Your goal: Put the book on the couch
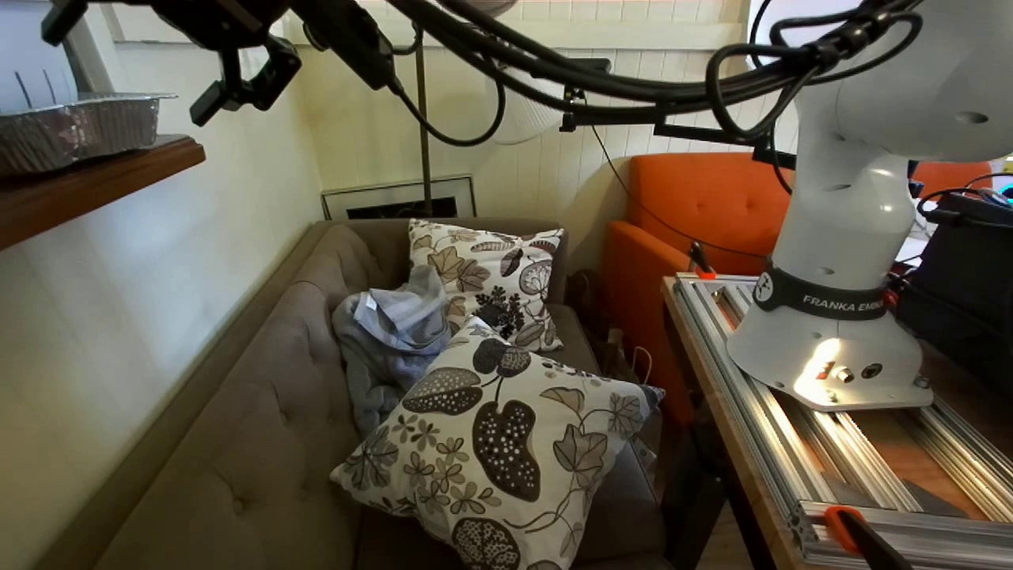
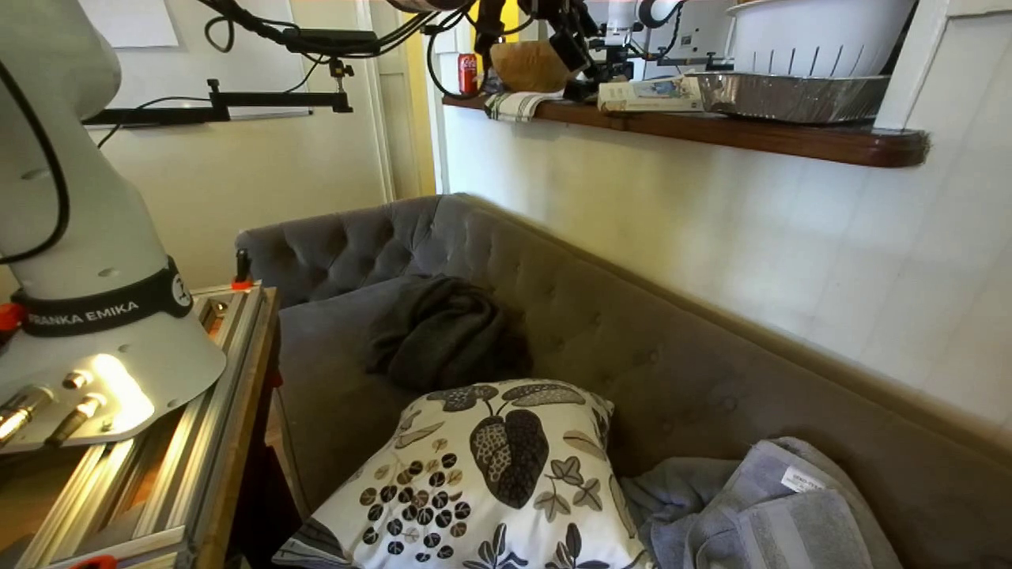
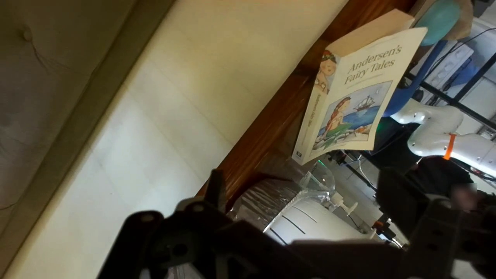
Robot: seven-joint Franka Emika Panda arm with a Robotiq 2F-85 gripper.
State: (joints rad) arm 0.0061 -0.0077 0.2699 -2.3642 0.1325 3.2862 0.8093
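Observation:
The book (image 3: 356, 85), a cream paperback titled Andersen's Fairy Tales, lies flat on the wooden ledge in the wrist view, its cover slightly lifted. It also shows on the ledge in an exterior view (image 2: 648, 95). The taupe tufted couch (image 1: 269, 443) runs along the wall below the ledge; it also shows in an exterior view (image 2: 672, 371) and at the left of the wrist view (image 3: 50, 77). My gripper (image 3: 304, 195) is open, its fingers wide apart with nothing between them. It hangs in the air near the ledge in an exterior view (image 1: 130, 70), apart from the book.
The ledge (image 2: 751, 138) also bears a foil tray (image 2: 791, 99), a white tub (image 2: 822, 39), a wooden bowl (image 2: 526, 67), a cloth and a red can (image 2: 467, 73). Leaf-patterned pillows (image 1: 506, 443), a grey towel (image 1: 404, 317) and a dark blanket (image 2: 451, 332) lie on the couch.

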